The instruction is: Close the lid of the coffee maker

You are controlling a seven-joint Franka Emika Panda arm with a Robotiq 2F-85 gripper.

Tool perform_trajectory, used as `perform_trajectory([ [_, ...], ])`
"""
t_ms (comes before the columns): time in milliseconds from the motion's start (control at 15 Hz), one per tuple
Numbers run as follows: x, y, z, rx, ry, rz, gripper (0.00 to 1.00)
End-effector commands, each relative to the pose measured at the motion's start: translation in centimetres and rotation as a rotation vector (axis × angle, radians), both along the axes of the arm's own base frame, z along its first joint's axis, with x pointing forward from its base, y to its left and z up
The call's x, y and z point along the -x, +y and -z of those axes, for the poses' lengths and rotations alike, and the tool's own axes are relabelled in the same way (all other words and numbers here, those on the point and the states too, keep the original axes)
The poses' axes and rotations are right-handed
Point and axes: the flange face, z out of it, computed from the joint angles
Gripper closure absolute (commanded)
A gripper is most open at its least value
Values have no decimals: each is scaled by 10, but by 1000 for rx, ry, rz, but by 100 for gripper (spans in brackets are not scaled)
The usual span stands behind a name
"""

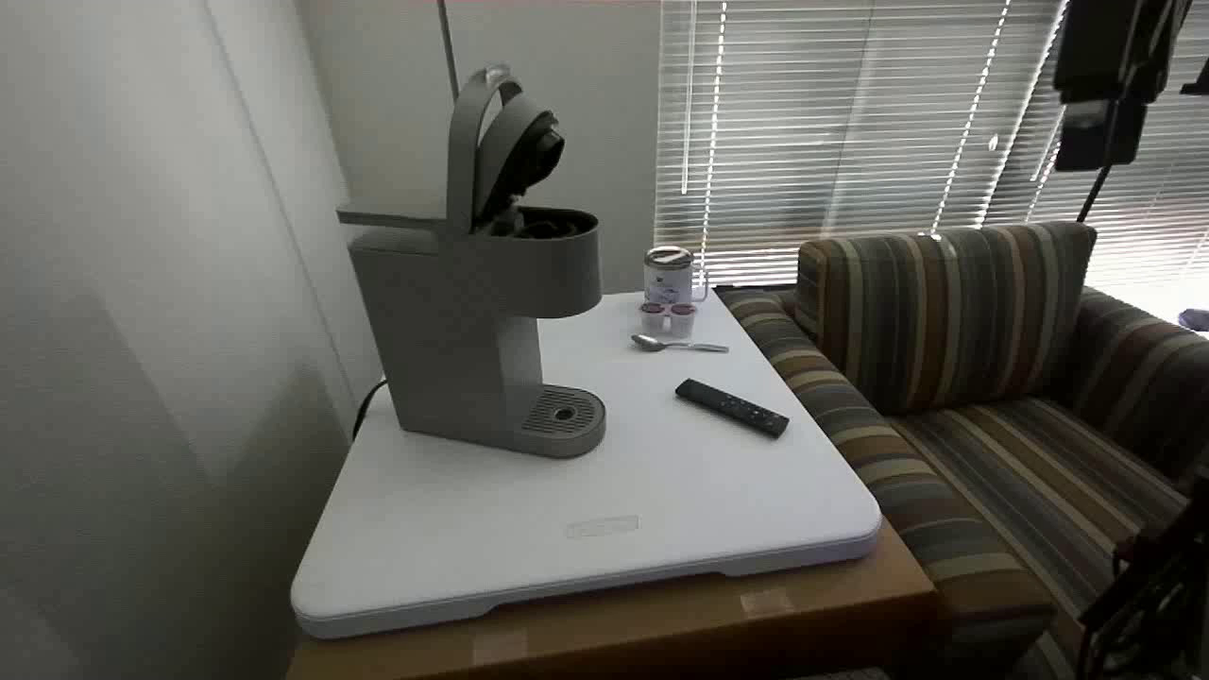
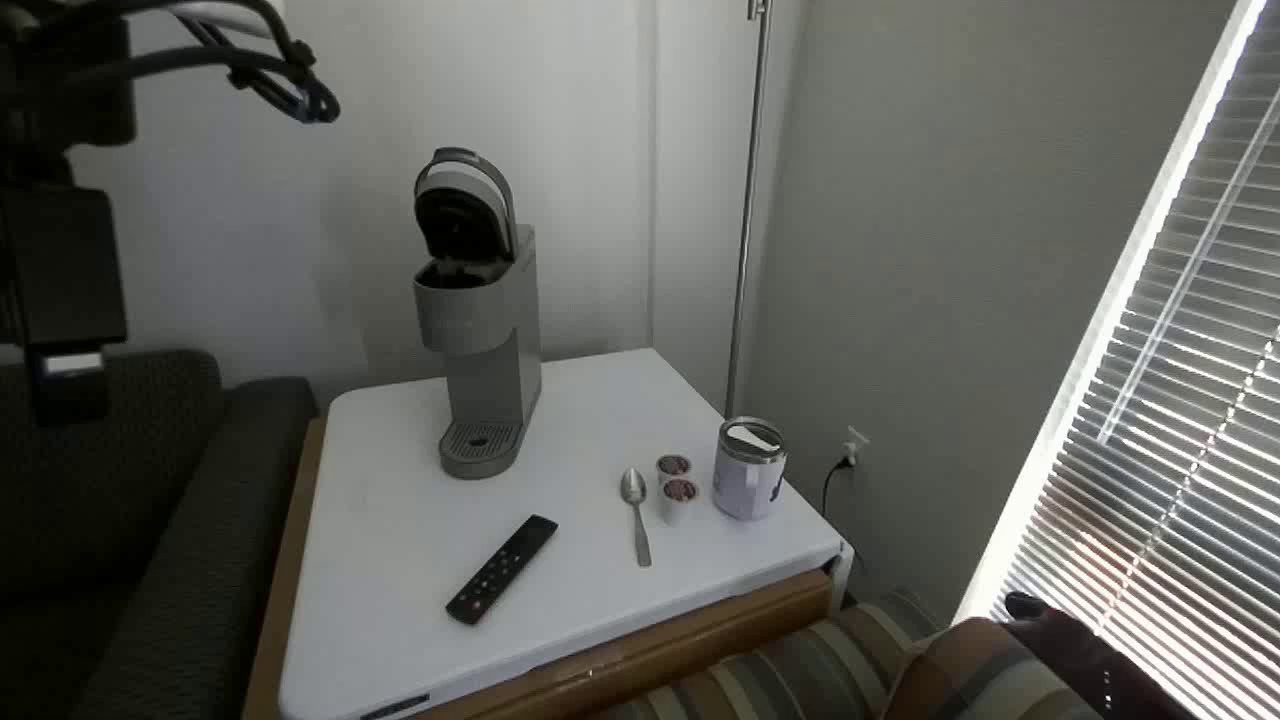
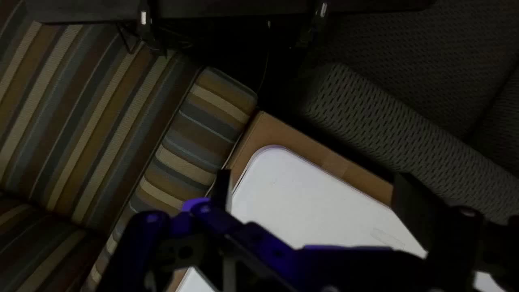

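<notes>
- The rounded grey lid (image 1: 510, 146) with a black underside stands raised on the head of the matte grey, boxy coffee maker (image 1: 453, 312); its long axis runs steeply up from the hinge; the underside faces the front, over the round grey drip base (image 1: 567, 430).
- The black jaws hang off the machine's front, on the underside's side of the lid; in both exterior views they are well apart from it.
- In the wrist view the jaws are spread wide, holding nothing; below them lies a corner of the white, round-cornered worktop (image 3: 308, 202), beside the striped fabric armchair (image 3: 101, 117); the lid is out of that view.
- The move probably calls for crossing to the machine, passing over the lid's tip and pressing from behind, forward and down; which stands higher, jaws or lid, is hard to tell.
</notes>
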Motion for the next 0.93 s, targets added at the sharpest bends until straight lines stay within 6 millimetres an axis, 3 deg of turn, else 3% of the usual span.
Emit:
perform_trajectory([
  [0,0,0,0,0,1,0,0],
  [400,-4,-3,-4,9,-9,-2,0],
  [667,-20,-6,-34,84,-37,-28,0],
  [867,-43,-5,-68,142,-75,-91,0],
])
